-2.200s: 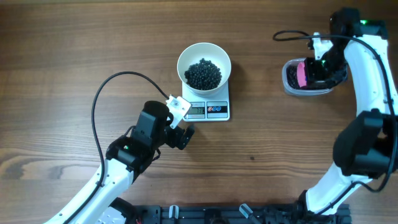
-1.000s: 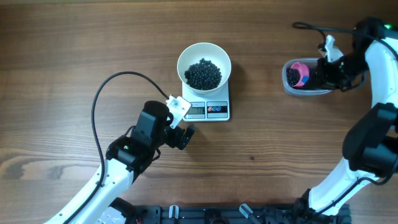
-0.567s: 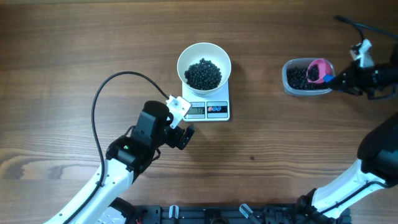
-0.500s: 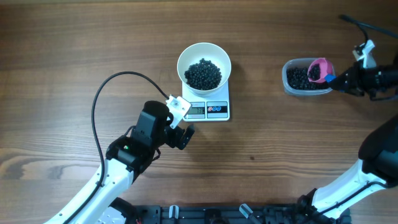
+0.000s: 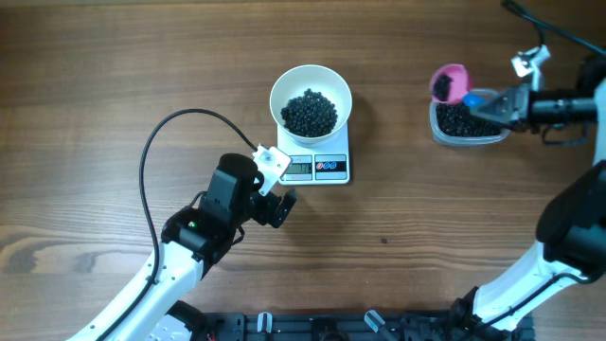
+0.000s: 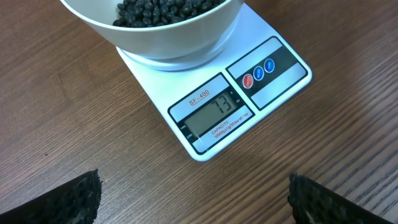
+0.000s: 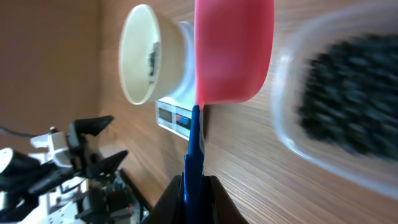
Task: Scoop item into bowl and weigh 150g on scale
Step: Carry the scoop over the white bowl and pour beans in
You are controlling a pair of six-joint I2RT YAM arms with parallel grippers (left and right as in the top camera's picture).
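The right gripper (image 5: 499, 102) is clamped narrow on the blue handle (image 7: 193, 152) of a pink scoop (image 5: 447, 82). The right wrist view shows only the scoop's outer shell, but from overhead dark beans can be seen inside the cup. The jaws are cut off at the bottom edge of the wrist picture, and the clear tub (image 7: 292, 118) beside the scoop is blurred, its black beans (image 7: 351, 106) a dark smear.

From overhead the scoop hangs at the tub's far left corner, well apart from the white bowl (image 5: 280, 87). The bowl holds a heap of beans and sits on the scale (image 5: 333, 152).

Only the left wrist view gives the scale's display (image 6: 214, 114), which reads 73. It also shows the left gripper (image 6: 194, 202) spread wide and holding nothing, its fingertips cropped at the lower corners, over the wooden table (image 5: 142, 76) just in front of the scale.
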